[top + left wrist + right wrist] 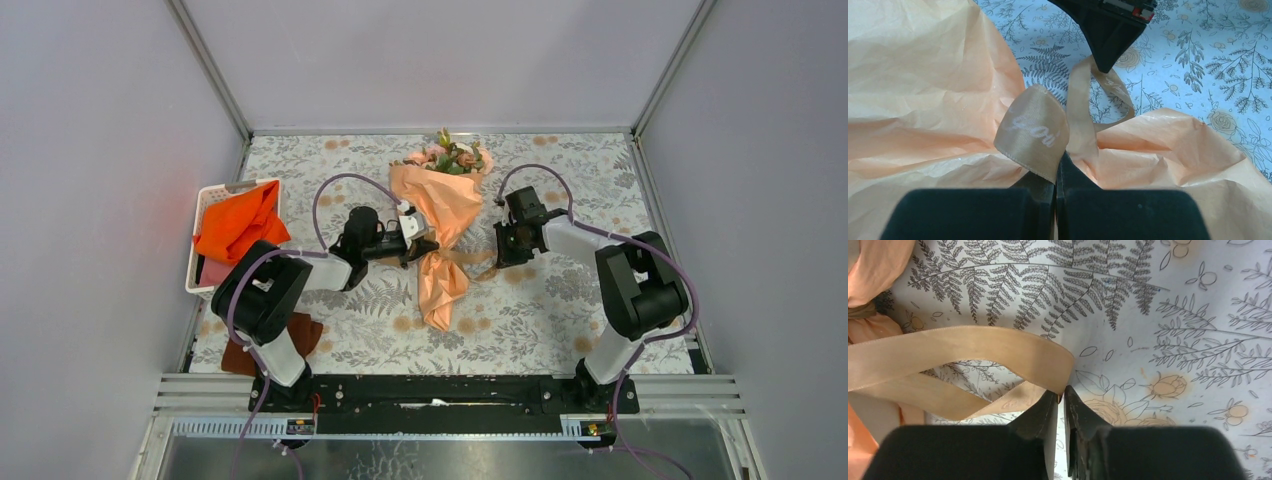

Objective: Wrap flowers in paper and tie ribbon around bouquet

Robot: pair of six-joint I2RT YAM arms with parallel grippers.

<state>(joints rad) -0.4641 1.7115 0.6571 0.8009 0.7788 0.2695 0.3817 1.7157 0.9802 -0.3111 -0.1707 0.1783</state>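
Note:
The bouquet lies in the middle of the table. Its pink flowers [452, 157] point to the back and the peach paper [447, 215] tapers to a tail near the front. The tan ribbon [478, 262] crosses the narrow waist of the cone. My left gripper [428, 243] is at the left of the waist, shut on a printed end of the ribbon [1035, 127], over the crinkled paper [913, 75]. My right gripper [497, 250] is at the right of the waist. Its jaws pinch the fold of a ribbon loop [963, 347] at the tips [1062, 392].
A white basket [205, 195] holding a bright orange cloth [238, 225] stands at the left edge. A dark brown cloth [300, 335] lies by the left arm's base. Grey walls close in the floral table on three sides.

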